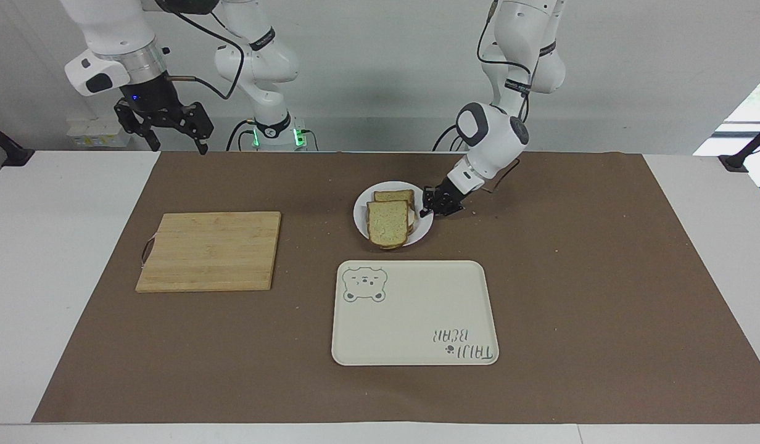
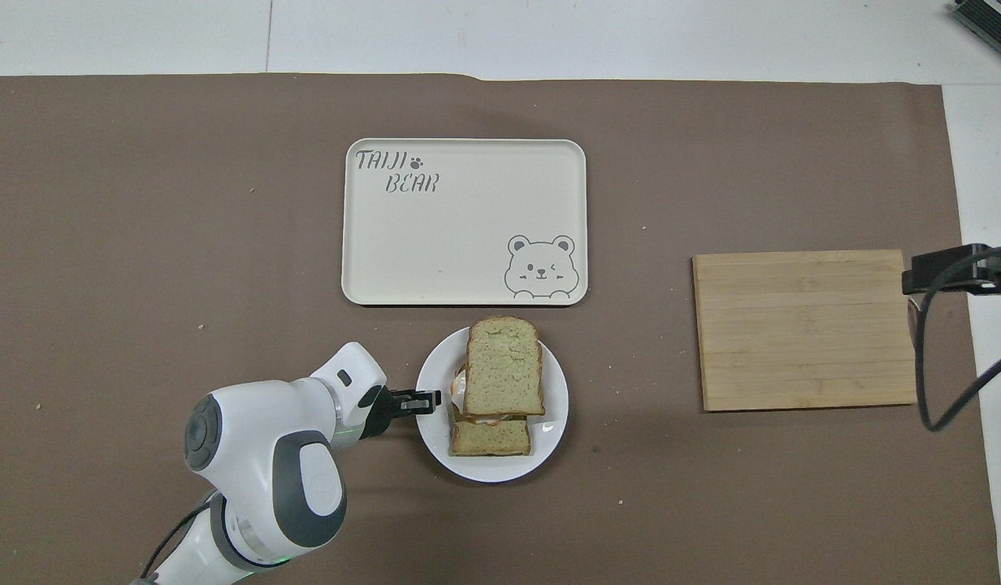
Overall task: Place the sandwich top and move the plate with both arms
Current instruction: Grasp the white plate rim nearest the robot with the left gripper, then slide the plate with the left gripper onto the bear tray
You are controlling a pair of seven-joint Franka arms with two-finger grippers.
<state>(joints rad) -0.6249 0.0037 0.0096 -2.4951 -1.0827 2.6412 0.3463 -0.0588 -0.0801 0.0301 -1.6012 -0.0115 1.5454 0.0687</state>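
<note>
The small white plate (image 1: 424, 229) (image 2: 551, 439) sits mid-table on the brown mat. On it the plain sandwich top (image 1: 388, 223) (image 2: 504, 367) lies over a lower bread slice (image 1: 395, 196) (image 2: 489, 437), offset so the lower slice sticks out toward the robots. A bit of egg white shows between them. My left gripper (image 1: 430, 207) (image 2: 427, 399) is low at the plate's rim on the left arm's side, shut on that rim. My right gripper (image 1: 164, 126) is open and empty, raised over the table edge at the right arm's end, where that arm waits.
A cream rectangular tray with a bear drawing (image 1: 414, 320) (image 2: 464, 244) lies just farther from the robots than the plate. A wooden cutting board (image 1: 210, 250) (image 2: 805, 329) lies toward the right arm's end. Crumbs dot the mat.
</note>
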